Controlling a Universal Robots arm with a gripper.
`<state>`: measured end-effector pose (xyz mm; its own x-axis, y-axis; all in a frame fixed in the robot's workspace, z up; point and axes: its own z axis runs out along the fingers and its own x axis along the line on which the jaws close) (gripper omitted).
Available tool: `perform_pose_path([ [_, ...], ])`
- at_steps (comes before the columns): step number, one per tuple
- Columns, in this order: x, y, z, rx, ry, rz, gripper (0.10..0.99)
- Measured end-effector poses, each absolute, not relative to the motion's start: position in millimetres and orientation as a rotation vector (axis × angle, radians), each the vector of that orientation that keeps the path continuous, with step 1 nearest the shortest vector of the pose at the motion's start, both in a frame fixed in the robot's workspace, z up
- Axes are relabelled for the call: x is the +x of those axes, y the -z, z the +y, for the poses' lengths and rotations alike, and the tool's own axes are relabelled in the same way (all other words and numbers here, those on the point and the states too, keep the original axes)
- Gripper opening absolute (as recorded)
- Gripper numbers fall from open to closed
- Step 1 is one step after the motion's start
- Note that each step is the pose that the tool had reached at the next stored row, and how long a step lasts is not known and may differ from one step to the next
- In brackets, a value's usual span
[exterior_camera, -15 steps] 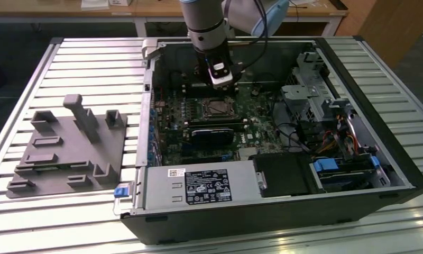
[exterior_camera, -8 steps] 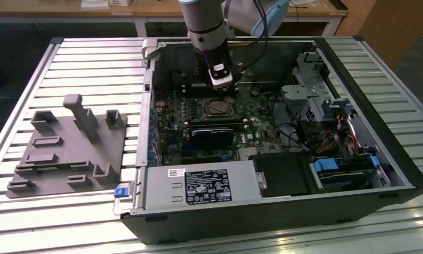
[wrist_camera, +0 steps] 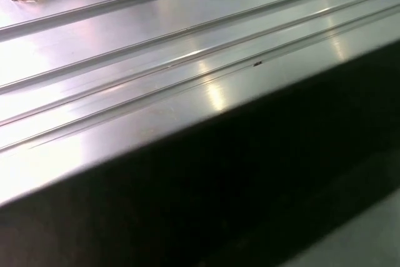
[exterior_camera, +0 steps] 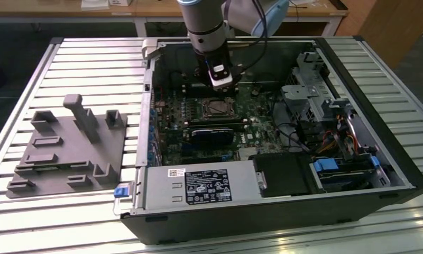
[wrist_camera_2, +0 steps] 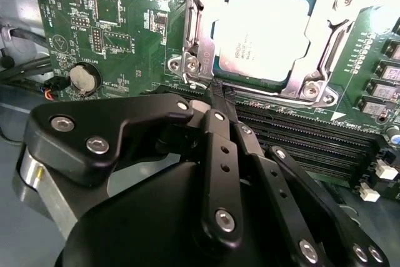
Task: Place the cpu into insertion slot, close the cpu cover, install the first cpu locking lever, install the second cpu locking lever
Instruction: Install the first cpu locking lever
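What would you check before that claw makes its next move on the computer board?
1. cpu seated in its socket: ok, it lies flat.
2. cpu cover down over the chip: ok, its frame surrounds the metal top.
3. locking levers latched: cannot tell.
4. claw at the socket: ok, tips together beside the cover's corner.
5. Claw pinching a lever: cannot tell.
6. computer case open, with the arm reaching inside: ok.

Slatted metal table (exterior_camera: 91,63) with computer case (exterior_camera: 197,225) and grey fixture (exterior_camera: 56,153)
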<state>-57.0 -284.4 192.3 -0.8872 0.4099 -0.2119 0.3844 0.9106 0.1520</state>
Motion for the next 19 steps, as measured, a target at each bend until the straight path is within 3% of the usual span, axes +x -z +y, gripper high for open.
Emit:
perform_pose_path([
  [19, -56.9, -193.0, -284.3, 0.6, -0.168, 2.834, 0.106],
])
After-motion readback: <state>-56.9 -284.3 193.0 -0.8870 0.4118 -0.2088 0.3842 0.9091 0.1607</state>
